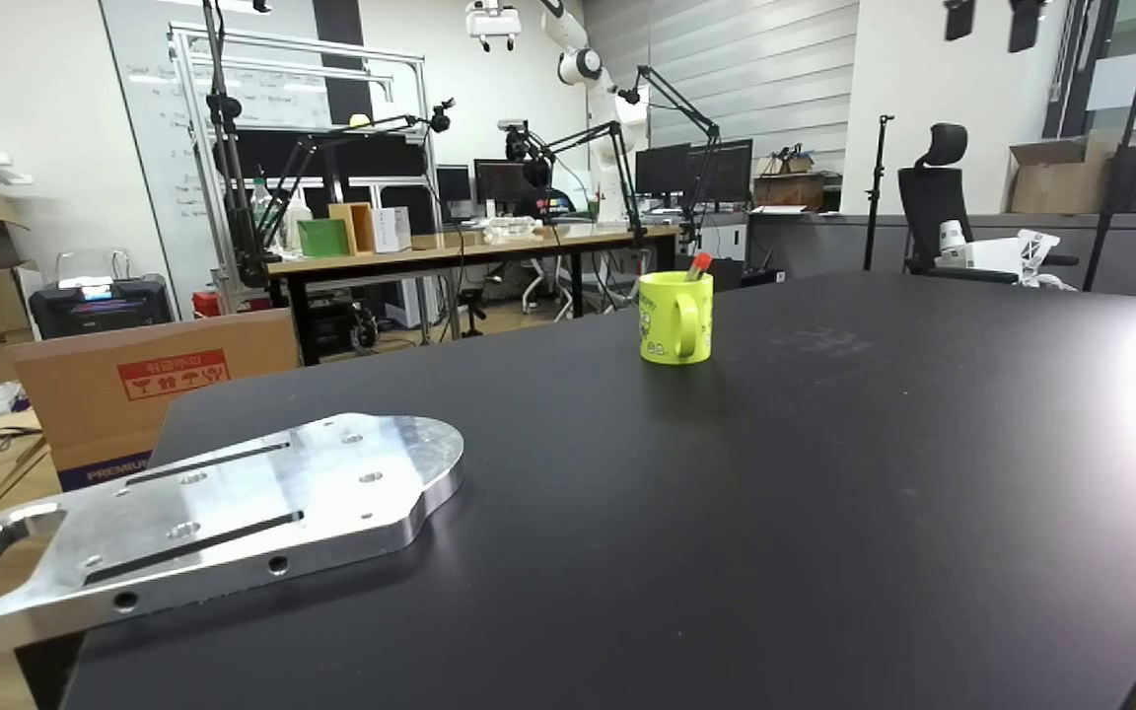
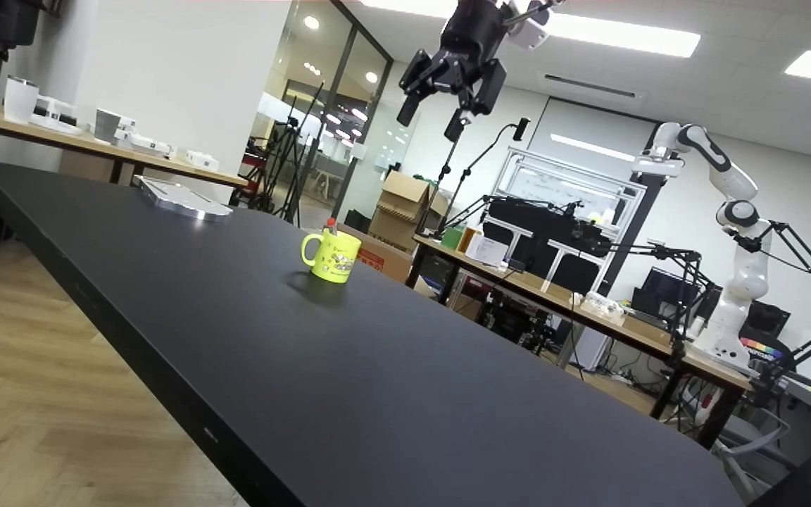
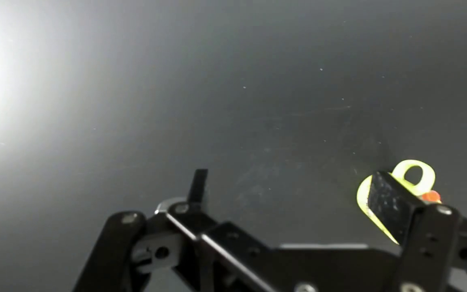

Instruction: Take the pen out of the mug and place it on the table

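A lime-green mug with a printed pattern stands upright on the black table (image 1: 745,532); the mug shows in both exterior views (image 1: 665,320) (image 2: 335,259). A pen with a red-orange end leans in it, its end above the rim (image 1: 699,265) (image 2: 331,225); its lower part is hidden inside. My gripper is open and empty, high above the table, in both exterior views (image 1: 992,24) (image 2: 430,123). In the wrist view my fingers (image 3: 292,178) are wide apart. The right finger covers part of the mug (image 3: 364,195); the pen's orange end (image 3: 431,196) shows beside it.
A silver metal plate with slots and a handle lies at the table's edge in both exterior views (image 1: 282,483) (image 2: 184,200). A cardboard box (image 1: 164,385) stands beyond that edge. Another white arm (image 2: 743,218) is on a separate bench behind.
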Tool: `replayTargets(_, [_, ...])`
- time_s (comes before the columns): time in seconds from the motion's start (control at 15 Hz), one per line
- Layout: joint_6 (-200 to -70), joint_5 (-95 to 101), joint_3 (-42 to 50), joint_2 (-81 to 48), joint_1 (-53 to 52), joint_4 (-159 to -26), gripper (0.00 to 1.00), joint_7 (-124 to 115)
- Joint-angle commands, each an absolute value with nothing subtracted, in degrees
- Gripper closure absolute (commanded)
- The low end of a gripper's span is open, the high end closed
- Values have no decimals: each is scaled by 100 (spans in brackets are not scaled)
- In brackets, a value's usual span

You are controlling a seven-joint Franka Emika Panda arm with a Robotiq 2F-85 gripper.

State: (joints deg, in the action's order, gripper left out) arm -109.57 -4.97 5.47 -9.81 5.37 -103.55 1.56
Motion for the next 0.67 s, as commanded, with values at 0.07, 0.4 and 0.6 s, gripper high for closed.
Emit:
replayTargets(0.07, [-10286, -1075, 227, -2096, 214, -8832, 0, -1212])
replayTargets(0.4, [-10036, -1413, 90, -2332, 23, -8511, 0, -1633])
replayTargets(0.6, [-10008, -1434, 70, -2436, -12, -8406, 0, -1653])
